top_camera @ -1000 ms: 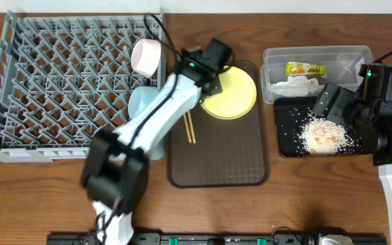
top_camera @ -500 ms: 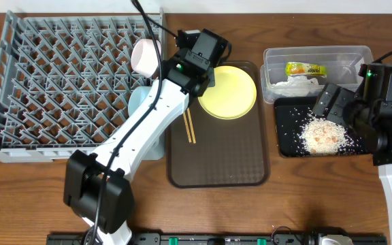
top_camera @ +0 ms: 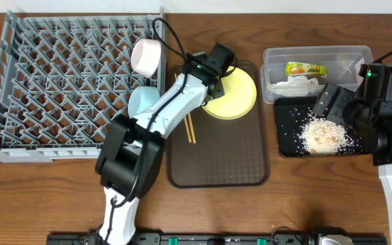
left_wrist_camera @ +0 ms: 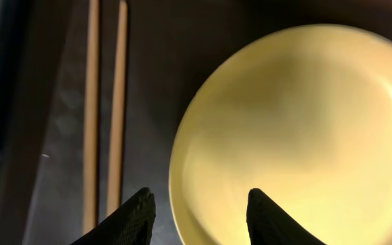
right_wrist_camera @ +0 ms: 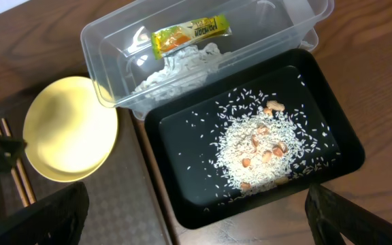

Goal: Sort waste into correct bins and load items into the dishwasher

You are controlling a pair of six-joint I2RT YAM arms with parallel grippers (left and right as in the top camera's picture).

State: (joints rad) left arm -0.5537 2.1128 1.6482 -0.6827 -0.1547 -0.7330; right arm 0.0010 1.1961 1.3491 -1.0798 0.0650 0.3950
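Observation:
A round yellow plate [top_camera: 233, 95] lies on the brown serving tray [top_camera: 218, 163], with two wooden chopsticks [top_camera: 189, 127] to its left. My left gripper [top_camera: 213, 70] hovers open over the plate's left rim; in the left wrist view the plate [left_wrist_camera: 298, 136] edge runs between the left gripper's [left_wrist_camera: 199, 207] jaws, and the chopsticks [left_wrist_camera: 105, 109] lie just left. A white bowl [top_camera: 146, 56] and a light blue bowl [top_camera: 140, 102] sit in the grey dishwasher rack [top_camera: 60, 82]. My right gripper [top_camera: 332, 103] hangs wide open and empty above the black tray [right_wrist_camera: 182, 143] of rice scraps [right_wrist_camera: 264, 146].
The clear tub [top_camera: 346, 54] behind the black tray [top_camera: 288, 139] holds a green-and-orange wrapper [right_wrist_camera: 186, 35] and white tissue [right_wrist_camera: 175, 64]. The left arm stretches across the rack's right edge and the brown tray's left side.
My left gripper has gone from shut to open and shifted a little right, back over the plate's left rim; the arm's elbow swung. The right arm has not moved.

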